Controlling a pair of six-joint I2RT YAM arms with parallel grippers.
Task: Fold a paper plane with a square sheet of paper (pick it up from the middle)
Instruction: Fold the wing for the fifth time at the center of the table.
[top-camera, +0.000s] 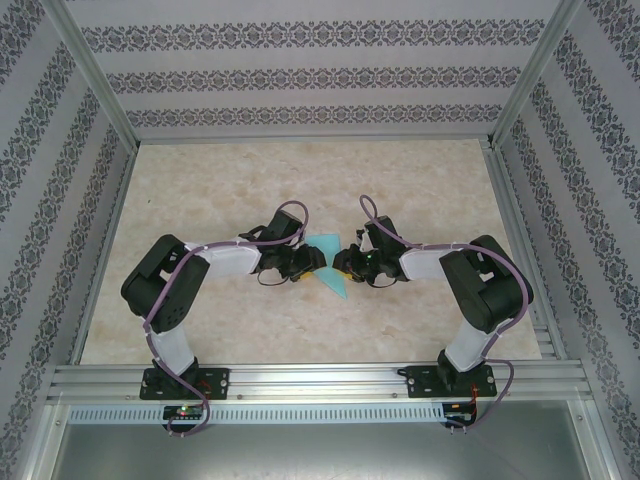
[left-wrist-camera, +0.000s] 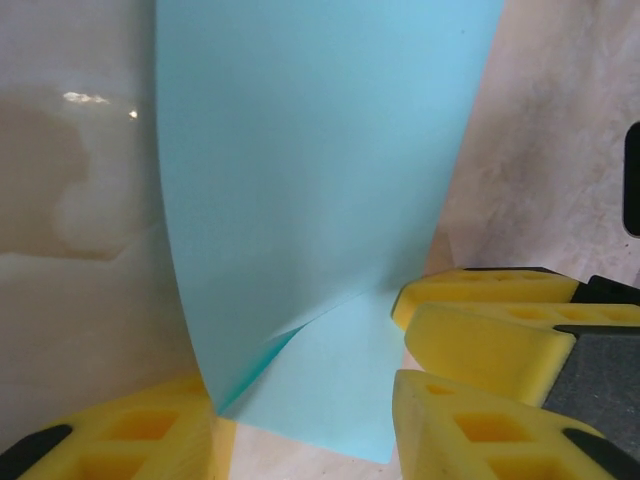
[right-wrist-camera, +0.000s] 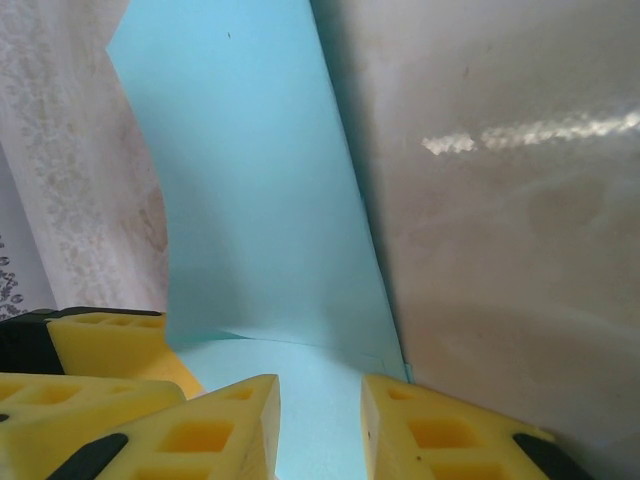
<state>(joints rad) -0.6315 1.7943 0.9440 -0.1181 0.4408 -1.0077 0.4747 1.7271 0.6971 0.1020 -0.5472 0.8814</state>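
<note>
Both arms meet over the middle of the table (top-camera: 200, 200), and the turquoise sheet (top-camera: 334, 278) sits between their fingertips, partly folded into a narrow shape whose tip points at the near edge. From the left wrist camera it rises in a curved wall, with a small flap turned over along a slanted crease at its lower end.

The left gripper (left-wrist-camera: 300, 395) has its yellow jaws well apart, one on each side of that lower end. One pad touches the paper at the crease and the other stands just beside the sheet's edge, so it is not yet pinching. The right gripper (right-wrist-camera: 320, 400) has its jaws close together with the paper running through the narrow gap. I cannot tell whether they actually clamp it.

This looks like the middle of the folding: a fold is being shaped, not a finished plane. Next, the left jaws probably need to shut on the paper near the crease without crumpling the curve. The layers then have to be lined up and pressed flat against the table, while the other side is held steady.
</note>
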